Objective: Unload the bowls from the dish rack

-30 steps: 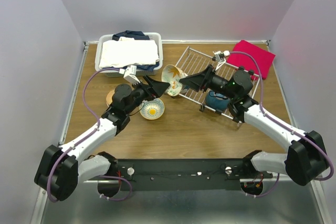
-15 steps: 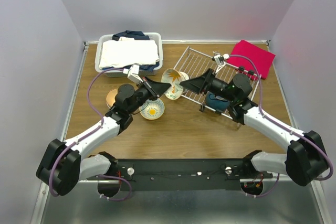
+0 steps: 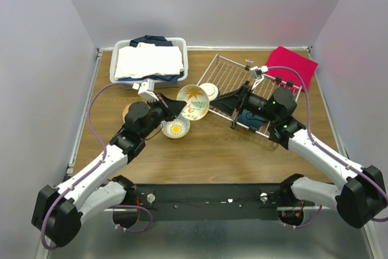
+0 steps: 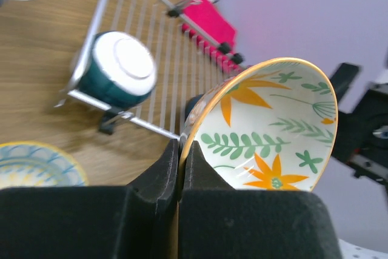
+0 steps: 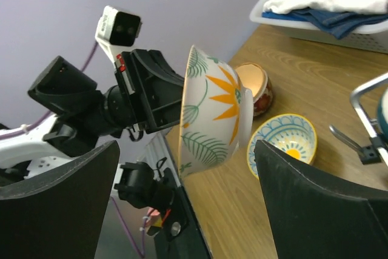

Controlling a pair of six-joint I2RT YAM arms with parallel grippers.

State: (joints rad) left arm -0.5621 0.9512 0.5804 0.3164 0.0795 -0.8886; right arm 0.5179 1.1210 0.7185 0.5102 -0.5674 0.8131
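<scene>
A floral bowl (image 3: 194, 101) (image 4: 267, 125) (image 5: 212, 113) hangs tilted in the air just left of the dish rack (image 3: 233, 74) (image 4: 163, 59). My left gripper (image 3: 180, 106) (image 4: 179, 145) is shut on its orange rim. My right gripper (image 3: 217, 102) (image 5: 187, 150) stands open on the bowl's far side, its fingers wide apart and off the bowl. A teal bowl (image 3: 247, 116) (image 4: 121, 68) lies upside down in the rack's near corner. On the table sit a yellow-patterned bowl (image 3: 176, 127) (image 4: 30, 165) (image 5: 282, 141) and a red bowl with an orange inside (image 3: 128, 112) (image 5: 254, 86).
A white bin of folded cloth (image 3: 148, 59) (image 5: 339, 4) stands at the back left. A red cloth (image 3: 293, 65) (image 4: 209, 19) lies behind the rack at the back right. The two arms meet over the middle of the table.
My left gripper closed on the floral bowl's rim and my right gripper let go of it and opened. The bowl has shifted left and toward the front, away from the rack.
</scene>
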